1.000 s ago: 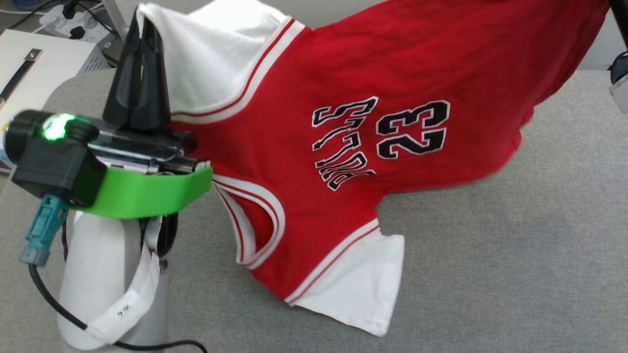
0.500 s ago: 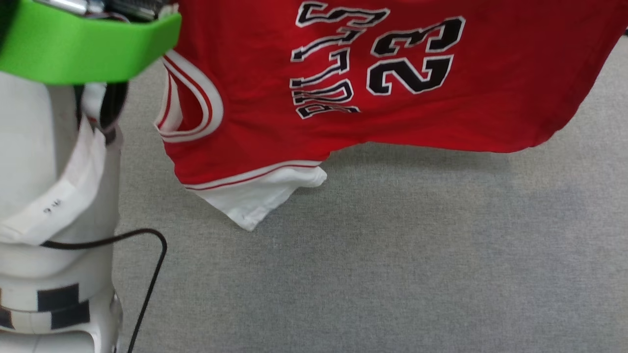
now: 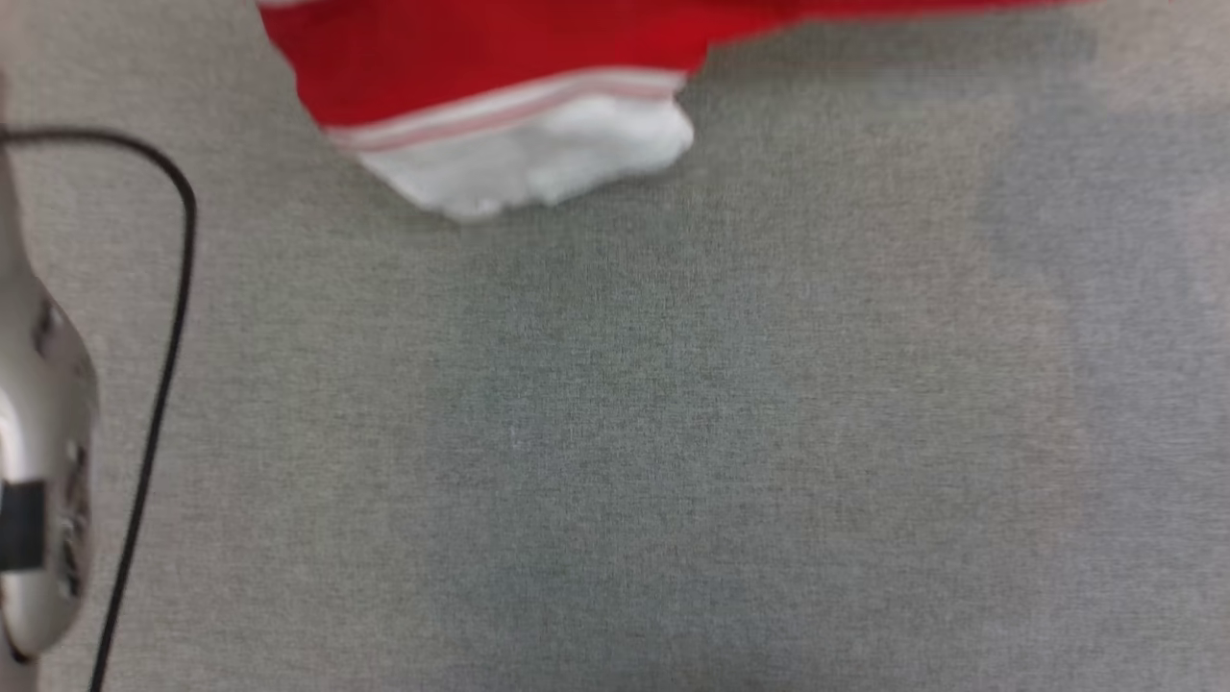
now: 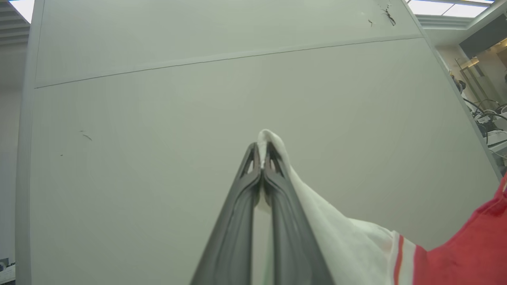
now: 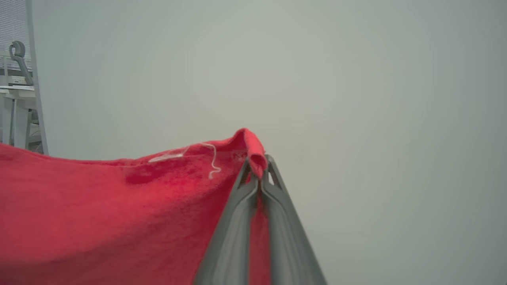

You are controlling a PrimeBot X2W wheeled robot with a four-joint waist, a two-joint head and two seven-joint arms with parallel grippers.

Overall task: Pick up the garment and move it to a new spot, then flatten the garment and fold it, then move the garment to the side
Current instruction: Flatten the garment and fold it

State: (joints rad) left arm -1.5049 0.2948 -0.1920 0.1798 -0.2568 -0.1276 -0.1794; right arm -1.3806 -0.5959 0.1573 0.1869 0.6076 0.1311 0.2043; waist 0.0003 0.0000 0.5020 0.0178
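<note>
The garment (image 3: 500, 67) is a red jersey with white sleeves; in the head view its lower red edge and one white sleeve hang at the top of the picture above the grey table. My left gripper (image 4: 261, 152) is shut on the tip of a white sleeve (image 4: 336, 237), which drapes off to the right toward the red body. My right gripper (image 5: 259, 162) is shut on a fold of the red cloth (image 5: 99, 206), which stretches away to the left. Both sets of fingers point up toward a pale wall.
The grey cloth-covered table (image 3: 673, 432) spreads under the hanging garment. My pale left arm (image 3: 38, 481) and its black cable (image 3: 163, 365) run along the left edge of the head view. Desks and cables show at the far right of the left wrist view.
The head view has tilted down, so the garment's print and my left gripper have slid out of the top of the picture. The lower white sleeve has lifted off the table and bunched up.
</note>
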